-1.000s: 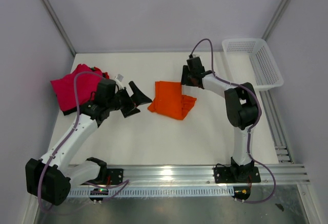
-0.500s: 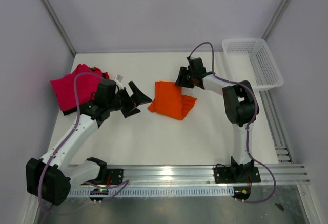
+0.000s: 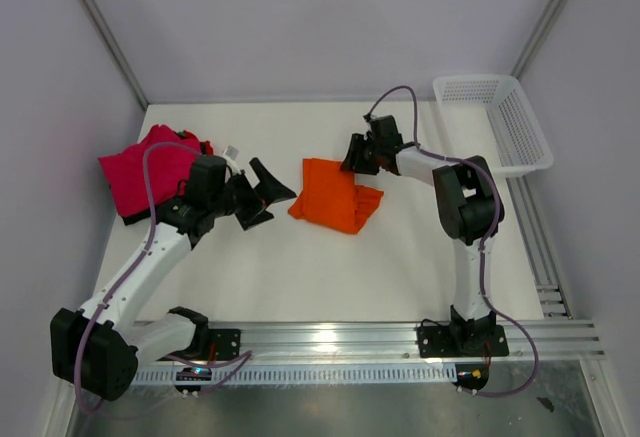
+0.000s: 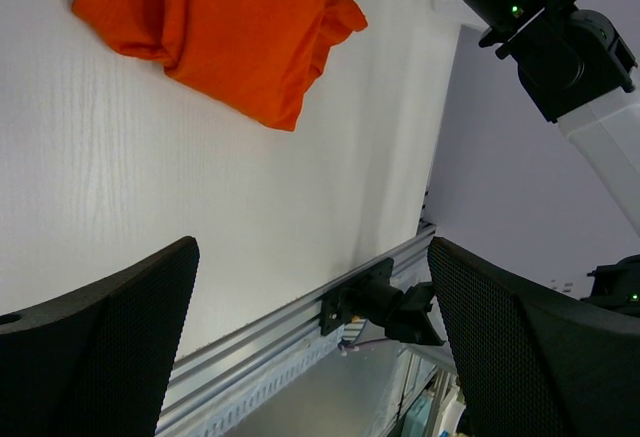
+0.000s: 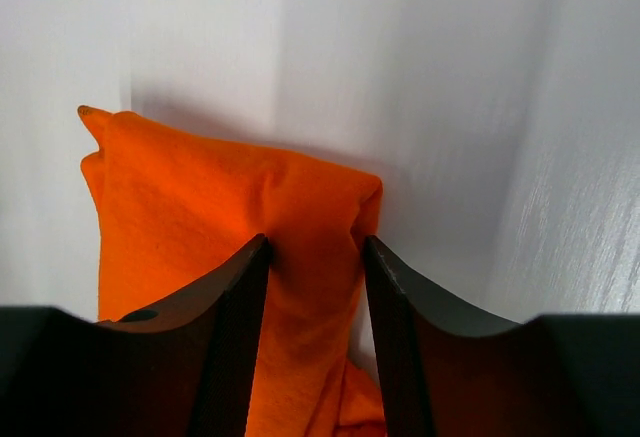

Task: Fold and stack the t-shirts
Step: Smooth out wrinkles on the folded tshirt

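Right hand (image 5: pixel 312 247) first: its two fingers stand roughly half apart and straddle the far right corner of the orange t-shirt (image 3: pixel 333 195), with a raised ridge of cloth sitting in the gap between them. From the wrist view both fingers look to be touching the fabric, but I would not call it clamped; the cloth is between them rather than pinched. The left hand (image 3: pixel 272 197) is spread as wide as it goes, holds nothing, and hangs over the bare counter (image 3: pixel 300 267) just to the left of the orange shirt.

That shirt lies near the middle of the counter, folded into a rough block with a rumpled lobe on its right side. The magenta t-shirt (image 3: pixel 140 172) sits bunched at the far left, well apart from it.

To my eye this is light, limp cloth with no stiffness. It will sag and unfold if lifted by one point, and a single layer could slip loose. Taking a corner or folded edge through all layers seems the safest hold.
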